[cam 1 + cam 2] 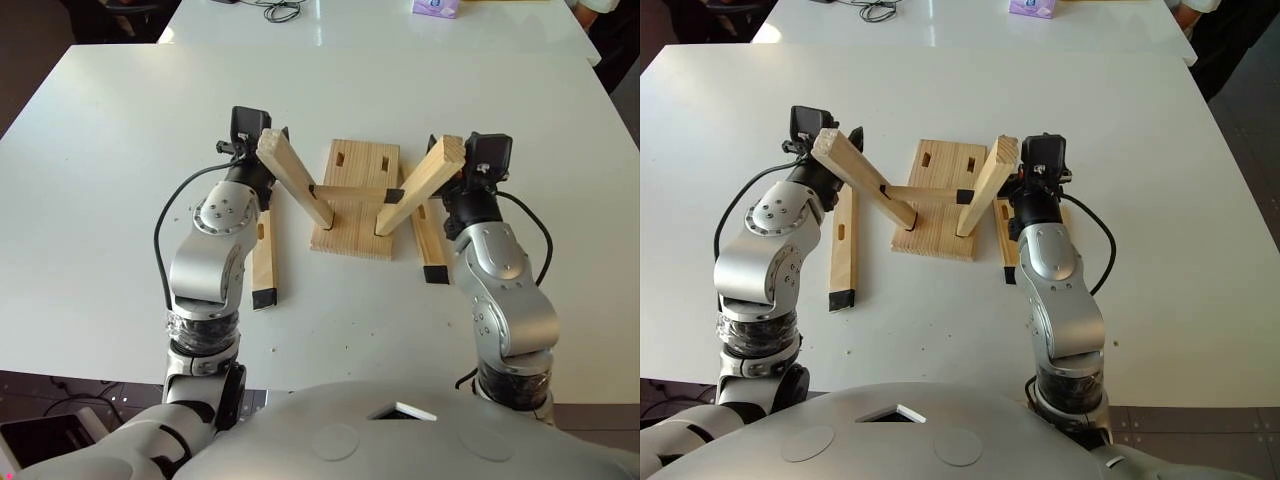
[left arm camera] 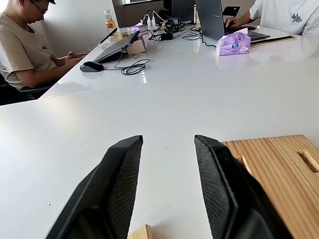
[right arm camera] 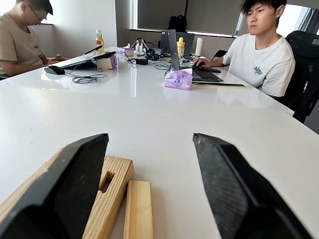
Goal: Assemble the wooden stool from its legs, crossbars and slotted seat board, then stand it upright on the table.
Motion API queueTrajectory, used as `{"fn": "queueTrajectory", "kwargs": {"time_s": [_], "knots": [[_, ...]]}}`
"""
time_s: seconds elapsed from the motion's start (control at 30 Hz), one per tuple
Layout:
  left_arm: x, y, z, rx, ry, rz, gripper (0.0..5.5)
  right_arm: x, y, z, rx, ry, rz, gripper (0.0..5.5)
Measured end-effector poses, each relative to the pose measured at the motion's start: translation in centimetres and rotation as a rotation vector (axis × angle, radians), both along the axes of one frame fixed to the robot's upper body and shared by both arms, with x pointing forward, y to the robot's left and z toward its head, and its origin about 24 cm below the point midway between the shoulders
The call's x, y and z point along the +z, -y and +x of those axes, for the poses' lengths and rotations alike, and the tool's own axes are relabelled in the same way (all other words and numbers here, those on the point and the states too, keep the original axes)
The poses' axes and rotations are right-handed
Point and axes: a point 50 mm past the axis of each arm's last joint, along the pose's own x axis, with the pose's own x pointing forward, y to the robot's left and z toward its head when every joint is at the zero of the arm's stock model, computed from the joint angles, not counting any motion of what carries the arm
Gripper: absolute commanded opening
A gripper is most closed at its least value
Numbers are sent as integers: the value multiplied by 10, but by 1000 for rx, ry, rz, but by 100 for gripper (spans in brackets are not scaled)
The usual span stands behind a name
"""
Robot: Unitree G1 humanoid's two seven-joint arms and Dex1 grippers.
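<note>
White table (image 1: 120, 150), flat seat board (image 1: 352, 243), legs (image 1: 297, 182) aslant, tops outward.

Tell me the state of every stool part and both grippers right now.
seat board: flat, slots up.
left leg: lower end on board, tilted outward.
right leg: lower end on board, tilted outward.
crossbar: joined between both legs.
left spare leg: lying flat.
right spare leg: lying flat.
left gripper: open.
right gripper: open.

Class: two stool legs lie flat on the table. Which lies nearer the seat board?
The leg on the robot's right, beside the board; the left leg lies farther off.
</note>
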Motion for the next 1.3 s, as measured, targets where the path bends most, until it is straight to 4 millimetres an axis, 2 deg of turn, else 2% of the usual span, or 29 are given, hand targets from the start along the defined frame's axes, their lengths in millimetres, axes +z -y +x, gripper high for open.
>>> {"fn": "queueTrajectory", "kwargs": {"time_s": [0.1, 0.2, 0.27, 0.5, 0.8, 0.97, 1.3], "knots": [[-3, 4, -3, -40, -5, 2, 191, -6, 4, 2, 25, -29, 0, 316], [-16, 18, -12, -158, -59, -10, 191, -12, 8, 0, 65, -57, 0, 316], [-17, 20, -16, -207, -59, -5, 191, -16, 15, -2, 71, -76, -9, 316], [-21, 7, -25, -281, -46, 66, 191, -32, 40, -1, 72, -121, -75, 316], [-24, 12, -30, -339, -56, 75, 191, -64, 42, 4, 138, -189, -111, 316], [-25, 10, -30, -340, -57, 87, 191, -84, 47, 0, 216, -251, -254, 316], [-29, 7, -33, -317, -71, 86, 191, -75, 73, -6, 333, -241, -597, 316]]}}
